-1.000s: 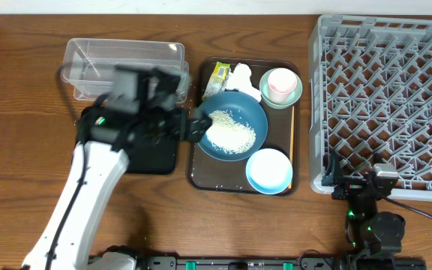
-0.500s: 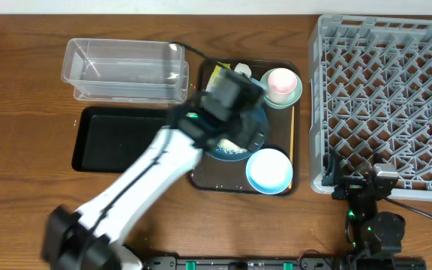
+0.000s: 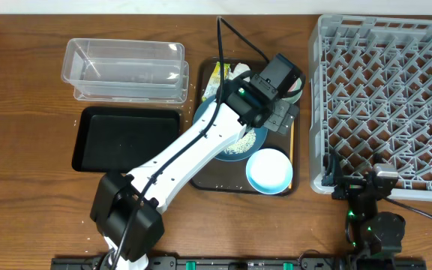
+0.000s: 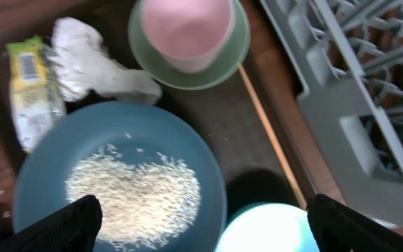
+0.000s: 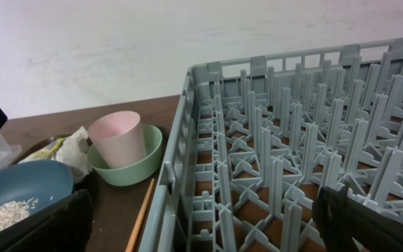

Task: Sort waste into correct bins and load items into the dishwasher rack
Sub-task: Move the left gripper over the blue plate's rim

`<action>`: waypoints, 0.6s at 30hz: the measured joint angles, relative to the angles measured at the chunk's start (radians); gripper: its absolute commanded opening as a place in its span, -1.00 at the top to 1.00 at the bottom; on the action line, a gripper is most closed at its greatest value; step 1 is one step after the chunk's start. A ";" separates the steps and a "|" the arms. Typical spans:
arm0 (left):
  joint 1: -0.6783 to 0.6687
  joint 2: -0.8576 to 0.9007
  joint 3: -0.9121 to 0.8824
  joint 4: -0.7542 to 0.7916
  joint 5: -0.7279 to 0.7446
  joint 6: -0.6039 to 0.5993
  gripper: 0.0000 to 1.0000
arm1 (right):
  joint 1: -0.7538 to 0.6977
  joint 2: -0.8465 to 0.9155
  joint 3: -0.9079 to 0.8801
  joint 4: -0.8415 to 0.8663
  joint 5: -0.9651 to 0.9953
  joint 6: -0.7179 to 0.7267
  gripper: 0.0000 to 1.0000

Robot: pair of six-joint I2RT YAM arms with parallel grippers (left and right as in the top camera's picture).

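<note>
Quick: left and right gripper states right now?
Left gripper: open, holding nothing.
Right gripper: open, holding nothing.

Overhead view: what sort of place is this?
Probably a dish-clearing practice station on a wooden table, not a full kitchen. A grey dishwasher rack stands beside a brown tray holding a blue plate of loose rice, with a clear tub and black tray nearby.

1 plate (image 4: 194,157), 1 cup (image 4: 186,28), 2 bowls (mint (image 4: 222,66), blue (image 3: 268,170)), 1 tissue (image 4: 82,59), 1 wrapper (image 4: 30,91), 1 rice heap (image 4: 135,199), 1 tub (image 3: 126,69), 2 trays (black (image 3: 126,139), brown (image 4: 236,126)), 1 rack (image 3: 388,97)
</note>
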State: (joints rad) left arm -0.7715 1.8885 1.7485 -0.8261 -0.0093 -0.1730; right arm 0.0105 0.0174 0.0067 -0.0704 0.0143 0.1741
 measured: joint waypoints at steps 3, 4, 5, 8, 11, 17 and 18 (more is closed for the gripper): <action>0.000 0.001 -0.001 0.006 0.043 -0.016 -0.91 | 0.000 0.000 0.000 0.000 0.000 0.000 -0.99; 0.000 0.001 -0.002 0.011 0.055 -0.027 -0.91 | 0.000 0.000 0.000 0.000 0.000 0.000 -0.98; 0.000 0.002 -0.004 0.019 0.063 -0.038 -0.91 | 0.000 0.000 0.000 0.000 0.000 0.000 -0.98; 0.000 0.019 -0.009 0.035 0.075 -0.060 -0.91 | 0.000 0.000 0.000 0.000 0.000 0.000 -0.98; -0.001 0.069 -0.009 0.046 0.069 -0.071 -0.89 | 0.000 0.000 0.000 0.000 0.000 0.000 -0.98; -0.001 0.204 -0.018 0.073 0.057 -0.089 -0.54 | 0.000 0.000 0.000 0.000 0.000 0.000 -0.98; -0.001 0.222 -0.022 0.074 0.057 -0.090 -0.53 | 0.000 0.000 0.000 0.000 0.000 0.000 -0.98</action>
State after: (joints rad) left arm -0.7727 2.1109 1.7264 -0.7517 0.0475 -0.2634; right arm 0.0105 0.0174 0.0067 -0.0704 0.0143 0.1745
